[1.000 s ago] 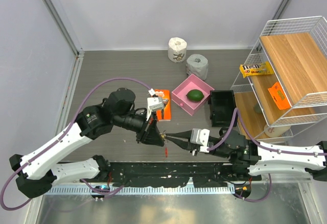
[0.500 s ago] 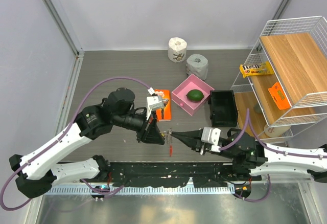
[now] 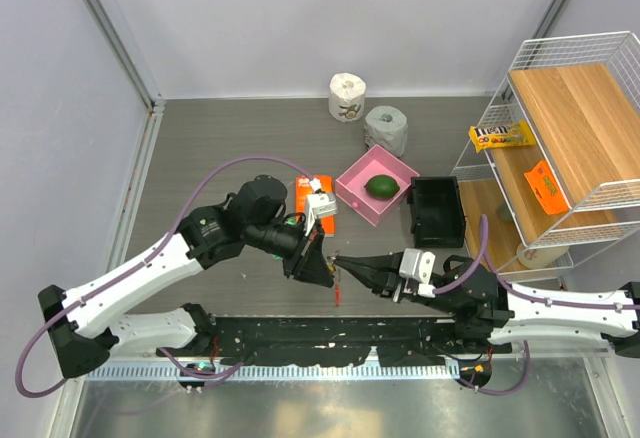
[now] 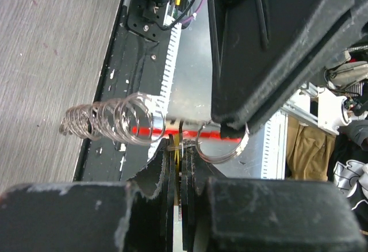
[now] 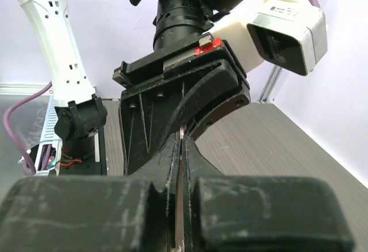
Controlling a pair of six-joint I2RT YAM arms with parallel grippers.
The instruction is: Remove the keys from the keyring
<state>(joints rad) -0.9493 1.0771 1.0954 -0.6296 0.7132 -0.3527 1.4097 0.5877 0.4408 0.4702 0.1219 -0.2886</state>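
left gripper (image 3: 323,270) and right gripper (image 3: 347,262) meet tip to tip, both clamped tight, the left seemingly pinching the keyring (image 3: 338,291).

White arms (image 3: 130,283), purple cables (image 3: 232,161), left tool (image 4: 179,160) and right tool (image 5: 180,148) black

We note the keyring (image 4: 142,131) with a glossy red tag, its wire rings (image 4: 109,119) bright, polished metal. We see the left gripper (image 4: 181,159) in matt black plastic, scuffed and pale-flecked. The table (image 3: 220,148) reads as matt grey woodgrain; the rack (image 3: 575,108) has white wire and smooth wooden shelves.
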